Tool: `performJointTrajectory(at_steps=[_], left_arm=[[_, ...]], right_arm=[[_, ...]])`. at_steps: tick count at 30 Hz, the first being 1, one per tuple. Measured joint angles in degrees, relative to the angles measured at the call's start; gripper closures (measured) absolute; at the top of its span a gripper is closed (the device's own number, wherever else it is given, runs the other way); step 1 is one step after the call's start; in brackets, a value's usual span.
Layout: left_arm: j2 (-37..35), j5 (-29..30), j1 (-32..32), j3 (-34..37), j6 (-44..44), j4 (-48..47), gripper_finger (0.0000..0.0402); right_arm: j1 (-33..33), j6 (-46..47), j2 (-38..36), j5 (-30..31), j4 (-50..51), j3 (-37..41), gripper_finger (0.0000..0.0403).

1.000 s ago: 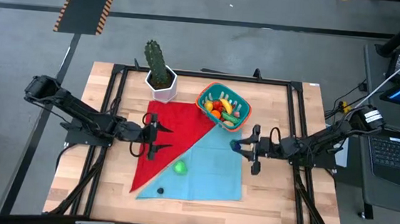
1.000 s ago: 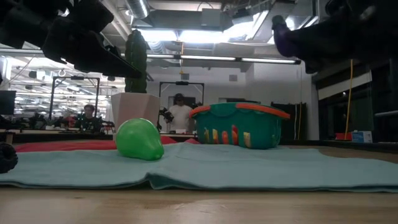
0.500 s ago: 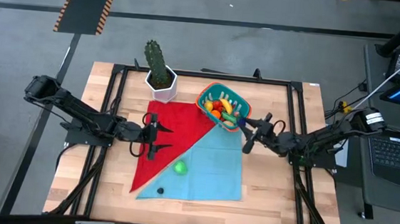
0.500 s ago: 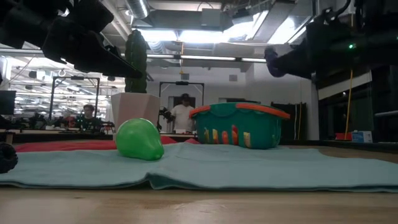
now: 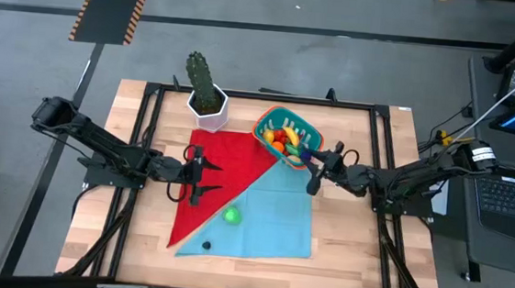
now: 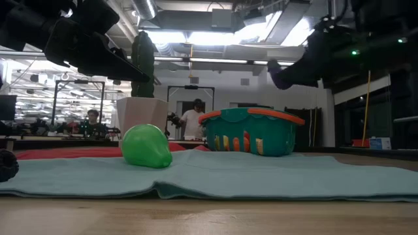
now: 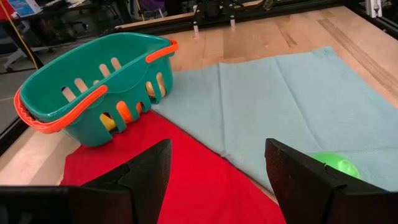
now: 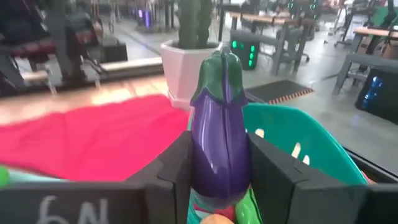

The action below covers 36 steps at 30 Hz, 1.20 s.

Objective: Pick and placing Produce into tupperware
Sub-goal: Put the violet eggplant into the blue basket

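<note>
1. Nearest the front edge of the wooden counter (image 5: 361, 235), a small dark blue fruit (image 5: 205, 246) lies on the light blue cloth (image 5: 275, 214).
2. A little farther in, a green pear (image 5: 232, 216) rests on the same cloth, well apart from the tub; in the low view (image 6: 146, 146) it sits in front of the white pot.
3. A red cloth (image 5: 223, 169) lies beside the blue one, the two meeting along a diagonal line.
4. The left gripper (image 5: 201, 178) hovers over the red cloth, and its jaws stand wide apart with nothing between them; its wrist view looks past them at the tub (image 7: 93, 93) and the pear (image 7: 333, 165).
5. The right gripper (image 5: 312, 169) is at the near rim of the tub, raised above the counter in the low view (image 6: 281, 72). Its jaws are closed on a purple eggplant (image 8: 219, 130) with a green cap, held upright between the fingers (image 8: 177, 168).
6. The teal tupperware (image 5: 263, 126) with its orange rim stands past the cloths' far corner and holds several pieces of produce (image 5: 283, 139), red, orange, yellow and green.
7. Farther still, a green cactus (image 5: 199, 77) in a white hexagonal pot (image 5: 209, 113) stands beside the tub.
8. In the room beyond the counter, a person (image 6: 191, 121) shows in the low view.
</note>
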State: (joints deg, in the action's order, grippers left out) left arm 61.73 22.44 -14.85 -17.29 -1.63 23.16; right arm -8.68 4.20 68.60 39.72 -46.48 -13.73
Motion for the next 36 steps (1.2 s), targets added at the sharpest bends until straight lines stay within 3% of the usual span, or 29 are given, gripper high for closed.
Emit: performJointTrajectory(at_steps=[9, 22, 29, 36], left_arm=[[0.00, -0.01, 0.00, -0.01, -0.02, -1.22, 0.0154], [0.00, 0.01, 0.00, 0.00, -0.49, -1.75, 0.0154], [0.00, -0.01, 0.00, -0.01, -0.52, -1.75, 0.0154], [0.00, 0.00, -0.01, -0.01, -0.52, -1.75, 0.0154]], right_arm=[[5.17, -3.04, -0.15, -4.92, 11.99, -8.94, 0.0274], [12.01, 1.77, -0.24, -13.91, 49.39, -28.11, 0.0274], [15.06, 5.05, -0.26, -20.33, 56.45, -30.59, 0.0274], [16.19, 7.28, -0.28, -22.01, 61.29, -30.59, 0.0274]])
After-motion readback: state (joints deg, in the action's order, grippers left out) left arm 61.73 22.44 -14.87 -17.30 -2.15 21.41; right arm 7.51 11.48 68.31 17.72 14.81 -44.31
